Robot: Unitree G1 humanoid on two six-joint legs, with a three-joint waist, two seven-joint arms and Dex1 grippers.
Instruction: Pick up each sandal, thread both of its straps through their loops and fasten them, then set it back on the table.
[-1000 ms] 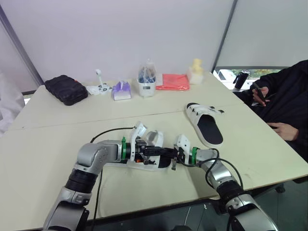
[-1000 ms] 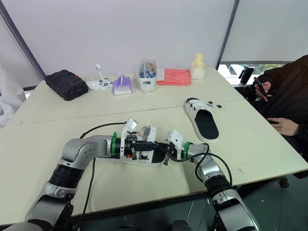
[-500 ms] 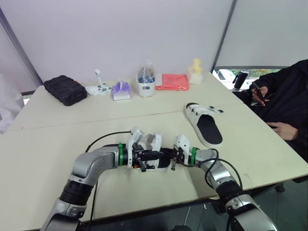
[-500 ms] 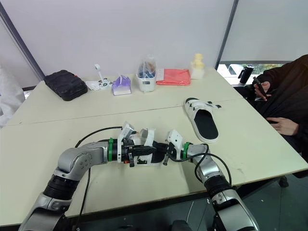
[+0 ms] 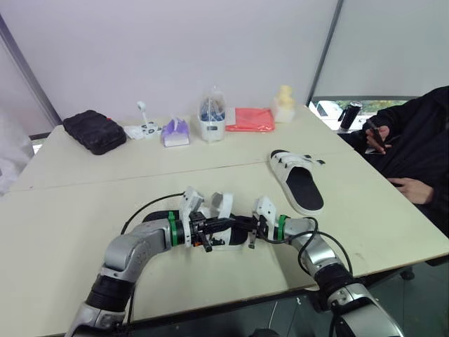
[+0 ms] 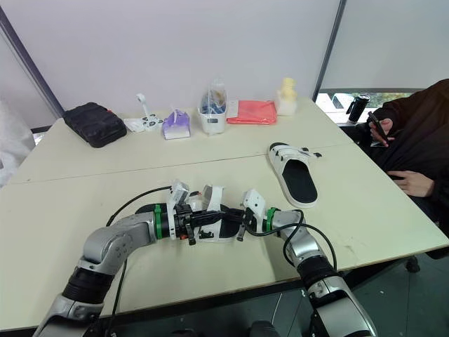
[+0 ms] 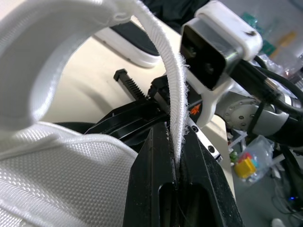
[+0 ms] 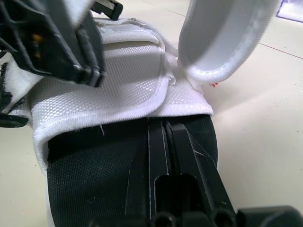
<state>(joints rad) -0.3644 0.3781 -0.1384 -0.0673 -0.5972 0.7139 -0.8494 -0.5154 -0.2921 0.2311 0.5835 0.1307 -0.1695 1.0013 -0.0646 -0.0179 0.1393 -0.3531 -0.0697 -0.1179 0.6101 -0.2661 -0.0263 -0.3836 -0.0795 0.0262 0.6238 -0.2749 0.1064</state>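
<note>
One white sandal (image 5: 223, 205) with a black footbed lies at the table's near middle, between my two grippers. My left gripper (image 5: 215, 227) is shut on the sandal's white strap (image 7: 173, 109), which arcs up from the black fingers (image 7: 158, 189). My right gripper (image 5: 247, 232) is at the sandal's other end, shut, its fingers (image 8: 161, 142) lying on the black footbed with the tips at the edge of the white upper (image 8: 128, 90). A second white sandal (image 5: 298, 182) lies flat further back on the right, apart from both grippers.
Along the table's far side sit a black pouch (image 5: 95, 130), a small white device (image 5: 145, 128), a purple tissue pack (image 5: 175, 132), a clear container (image 5: 212, 119), a red cloth (image 5: 251, 119) and a yellow item (image 5: 285, 104). A person (image 5: 421, 154) sits at the right edge.
My left gripper has drawn a little to the left and nearer, keeping hold of the strap. The right gripper and the far sandal have stayed put.
</note>
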